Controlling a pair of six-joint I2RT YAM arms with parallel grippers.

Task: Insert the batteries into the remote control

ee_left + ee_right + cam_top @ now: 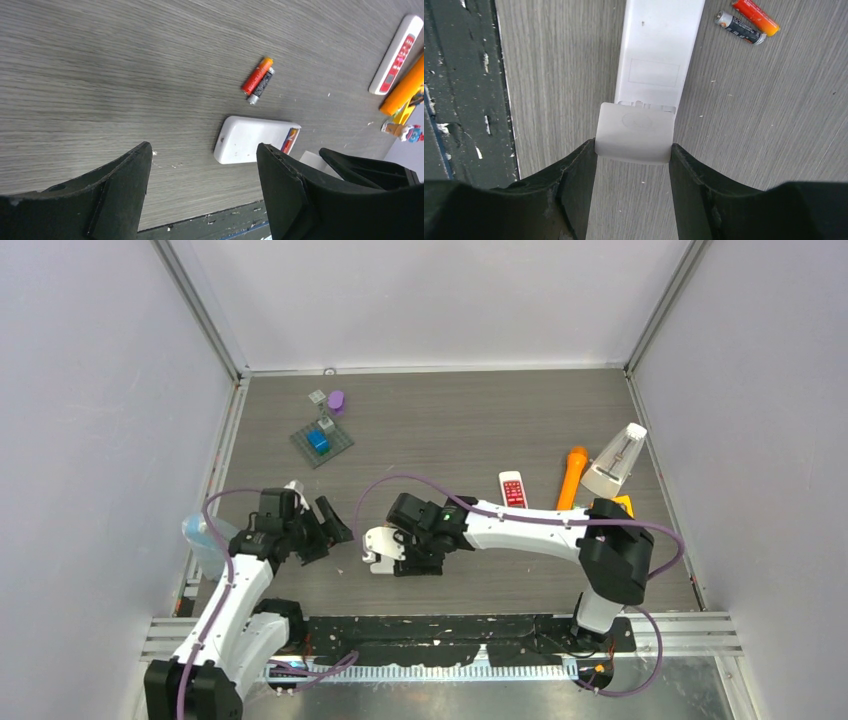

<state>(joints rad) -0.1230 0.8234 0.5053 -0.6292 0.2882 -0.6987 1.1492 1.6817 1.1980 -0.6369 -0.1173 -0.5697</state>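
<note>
Two loose batteries (258, 80), one red-orange and one dark, lay side by side on the tabletop (100, 75), long axes slanting toward the upper right of the left wrist frame, just beyond the white remote control (250, 140); the left gripper (203, 150), wide open and empty, faced them; the right gripper (633, 146) pinched the remote's battery cover (634, 132), so the left looked better placed.

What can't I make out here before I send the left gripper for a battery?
- Battery bay of the white remote: in the right wrist view, the battery cover held in the right gripper hides it. In the left wrist view, only a coloured sliver shows.
- Loose batteries: none show in the top view; the right arm likely covers them.
- Polarity marks on them: too small in both wrist views.
</note>
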